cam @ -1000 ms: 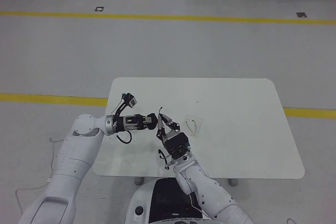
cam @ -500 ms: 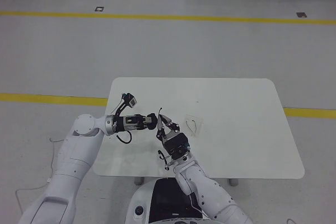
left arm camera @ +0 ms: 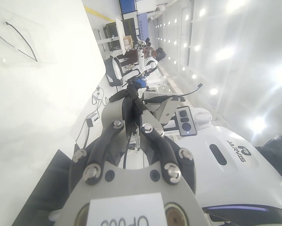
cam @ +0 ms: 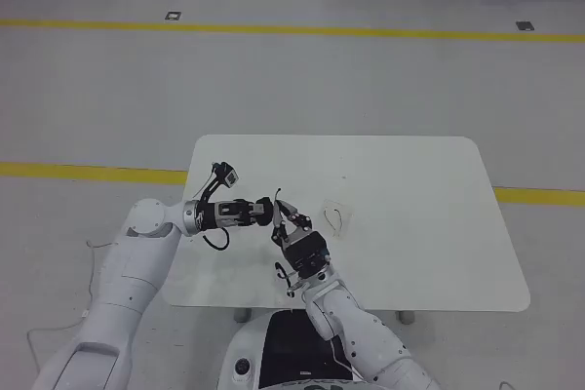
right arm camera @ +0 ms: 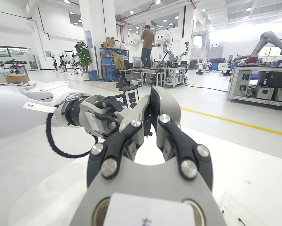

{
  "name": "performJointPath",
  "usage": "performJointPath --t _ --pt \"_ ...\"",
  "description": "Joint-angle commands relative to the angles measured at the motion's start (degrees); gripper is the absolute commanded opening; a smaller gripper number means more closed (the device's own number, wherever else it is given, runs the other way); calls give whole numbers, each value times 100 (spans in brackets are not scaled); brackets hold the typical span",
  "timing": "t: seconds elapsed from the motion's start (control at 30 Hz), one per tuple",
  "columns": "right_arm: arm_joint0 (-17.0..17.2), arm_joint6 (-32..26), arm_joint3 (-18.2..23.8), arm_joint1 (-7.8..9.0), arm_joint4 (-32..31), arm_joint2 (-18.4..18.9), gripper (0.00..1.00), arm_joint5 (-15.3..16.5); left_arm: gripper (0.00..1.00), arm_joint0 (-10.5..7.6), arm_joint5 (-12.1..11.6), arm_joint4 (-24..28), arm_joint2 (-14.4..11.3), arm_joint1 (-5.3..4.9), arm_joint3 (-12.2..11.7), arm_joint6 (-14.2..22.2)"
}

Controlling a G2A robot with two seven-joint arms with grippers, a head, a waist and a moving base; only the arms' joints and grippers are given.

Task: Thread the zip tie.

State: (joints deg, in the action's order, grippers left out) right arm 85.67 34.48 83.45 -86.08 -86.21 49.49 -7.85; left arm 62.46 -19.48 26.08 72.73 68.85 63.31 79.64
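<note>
While the white, round-cornered table [cam: 419, 195] lies smooth and matte across the middle of the top view, the left gripper [cam: 265, 208] hangs over its left part, at the end of a glossy white arm that comes in from the frame's bottom edge. Its grey metal fingers with ribbed black pads [left arm camera: 128, 109] stand pressed together in the left wrist view; whether they nip anything I cannot tell. Just to its right, tip to tip with it, the right gripper [cam: 281, 216] points up the frame, its jaws pinched on the zip tie [right arm camera: 156, 76]. The tie is a thin, stiff black strand that sticks out from between the tips in the right wrist view and shows as a fine dark line above both grippers in the top view, held off the tabletop. Farther right, near the grippers but apart from them, a flat clear plastic tray [cam: 339, 216] rests on the table, and inside it lie thin, curved black strands [left arm camera: 25, 41].
</note>
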Motion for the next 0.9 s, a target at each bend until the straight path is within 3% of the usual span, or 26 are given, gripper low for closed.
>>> performJointPath --t 0.0,0.43,0.87 --pt "1 -16 -3 1 0 3 0 16 0 0 0 0 0 0 0 0" --pt "189 88 332 32 -127 45 0 -47 0 0 0 0 0 0 0 0" --pt "189 88 332 32 -127 45 0 -47 0 0 0 0 0 0 0 0"
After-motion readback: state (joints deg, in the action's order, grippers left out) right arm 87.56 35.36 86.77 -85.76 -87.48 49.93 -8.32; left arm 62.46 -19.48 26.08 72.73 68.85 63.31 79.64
